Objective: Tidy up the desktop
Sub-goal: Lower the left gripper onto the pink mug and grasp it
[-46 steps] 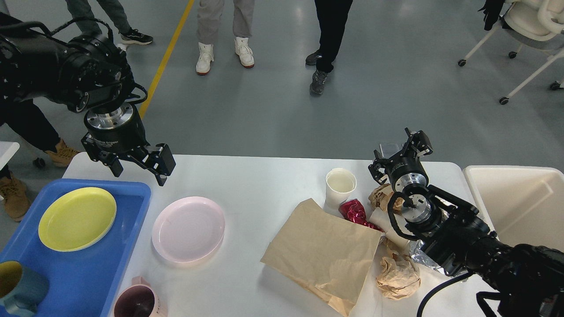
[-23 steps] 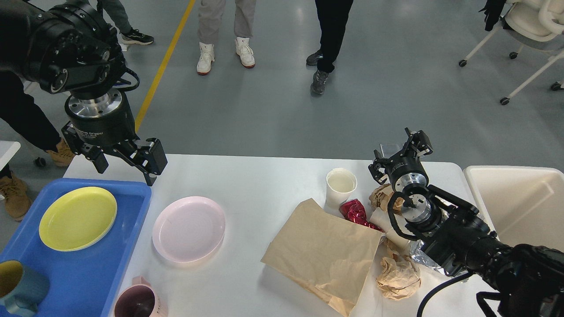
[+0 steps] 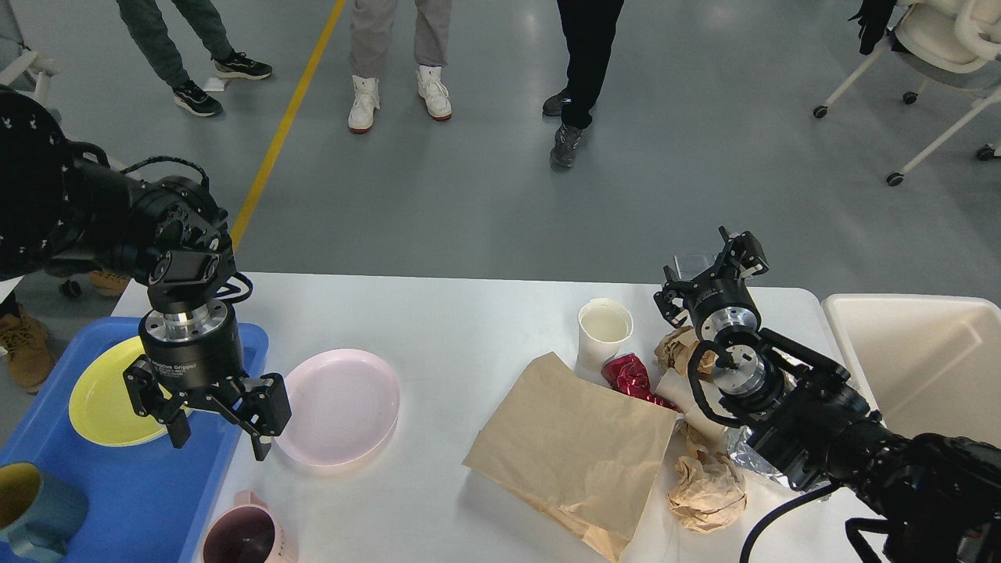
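The bench [image 3: 469, 313] is a wide white top with rounded corners, smooth and rigid; we judge it fixed in place, so what we take hold of is the load on it. It fills the near half of the view, between a blue tray [image 3: 235, 332] at the left and a cream bin [image 3: 907, 352] at the right.

The pink plate [image 3: 335, 407] lies flat on the bench just right of the tray. We judge it light, stiff and somewhat slick; the rim is the only grip point, so one finger must go under the edge. Our left pincer [image 3: 219, 426] hangs over the tray's right edge with its fingers apart and pointing down, clamped on nothing.

The brown paper bag [image 3: 575, 450] lies flat right of centre. We judge it very light and limp; take it at a free edge or corner. Crumpled paper [image 3: 708, 493] and a red foil wrapper [image 3: 629, 375] lie beside it, soft and crushable, graspable anywhere. The white paper cup [image 3: 604, 332] stands upright at the bag's far corner; we judge it thin-walled, so grip lightly across the rim.

Our right pincer [image 3: 715, 266] sits above the far right litter, fingers apart and empty.
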You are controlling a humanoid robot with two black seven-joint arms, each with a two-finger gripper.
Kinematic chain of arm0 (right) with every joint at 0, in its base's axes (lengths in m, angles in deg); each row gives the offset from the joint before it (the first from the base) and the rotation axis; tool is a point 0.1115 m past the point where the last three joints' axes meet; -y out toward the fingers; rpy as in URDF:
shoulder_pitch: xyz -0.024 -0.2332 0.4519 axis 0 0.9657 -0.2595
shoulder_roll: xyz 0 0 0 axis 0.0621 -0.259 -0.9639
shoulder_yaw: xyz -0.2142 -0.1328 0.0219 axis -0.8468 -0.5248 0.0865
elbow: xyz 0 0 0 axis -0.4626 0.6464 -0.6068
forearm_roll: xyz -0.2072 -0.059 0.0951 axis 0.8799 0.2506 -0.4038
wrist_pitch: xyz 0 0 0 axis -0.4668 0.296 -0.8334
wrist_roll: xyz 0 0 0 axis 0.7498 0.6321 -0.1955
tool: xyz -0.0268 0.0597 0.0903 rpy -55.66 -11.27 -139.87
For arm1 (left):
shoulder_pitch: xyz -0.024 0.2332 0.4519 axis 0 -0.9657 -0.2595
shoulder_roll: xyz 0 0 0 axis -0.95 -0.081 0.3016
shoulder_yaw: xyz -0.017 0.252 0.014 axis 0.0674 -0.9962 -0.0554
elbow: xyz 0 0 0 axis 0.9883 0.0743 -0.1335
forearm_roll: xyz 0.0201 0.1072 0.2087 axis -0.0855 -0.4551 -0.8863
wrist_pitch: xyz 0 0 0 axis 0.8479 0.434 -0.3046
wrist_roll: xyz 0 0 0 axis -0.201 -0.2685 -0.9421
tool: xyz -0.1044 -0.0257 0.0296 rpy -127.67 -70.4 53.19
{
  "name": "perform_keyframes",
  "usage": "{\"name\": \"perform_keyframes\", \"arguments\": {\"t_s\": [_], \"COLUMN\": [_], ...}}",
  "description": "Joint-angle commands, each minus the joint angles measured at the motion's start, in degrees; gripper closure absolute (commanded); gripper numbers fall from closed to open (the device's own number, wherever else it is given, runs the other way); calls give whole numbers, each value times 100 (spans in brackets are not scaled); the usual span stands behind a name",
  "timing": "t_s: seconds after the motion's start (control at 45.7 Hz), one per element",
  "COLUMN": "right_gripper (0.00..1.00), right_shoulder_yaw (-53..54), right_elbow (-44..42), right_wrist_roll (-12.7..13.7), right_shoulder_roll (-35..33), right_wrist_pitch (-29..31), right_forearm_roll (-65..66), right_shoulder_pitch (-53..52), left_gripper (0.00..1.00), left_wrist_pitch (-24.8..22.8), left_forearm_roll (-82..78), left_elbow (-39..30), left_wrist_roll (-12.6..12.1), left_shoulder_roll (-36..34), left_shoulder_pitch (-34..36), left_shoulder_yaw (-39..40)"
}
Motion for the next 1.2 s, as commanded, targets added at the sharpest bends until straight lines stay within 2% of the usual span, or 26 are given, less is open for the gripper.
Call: {"name": "perform_keyframes", "arguments": {"t_s": [0.0,0.328,0.657,0.985,1.182], "right_gripper": [0,0,0,0,0], "right_shoulder_yaw": [0,0,0,0,0], "right_elbow": [0,0,0,0,0], "right_wrist_roll": [0,0,0,0,0], "right_shoulder_roll": [0,0,0,0,0], "right_wrist_pitch": [0,0,0,0,0], "right_forearm_roll": [0,0,0,0,0], "right_shoulder_pitch": [-1,-1,-1,-1,-1], "left_gripper": [7,7,7,7,15], "left_wrist_pitch": [0,0,0,0,0], "left_forearm_roll": [-23,-23,21,21,30], "left_elbow": [3,109,759,1075,1330], "left_wrist_roll": [-4,-4,-4,-4,-109], "left_shoulder_roll": [-46,-28,68,174,200], "left_shoulder_pitch": [-450,-1127,-1584,-1953,-2164], "left_shoulder_yaw": [-75,-233,-180,-163,-119]}}
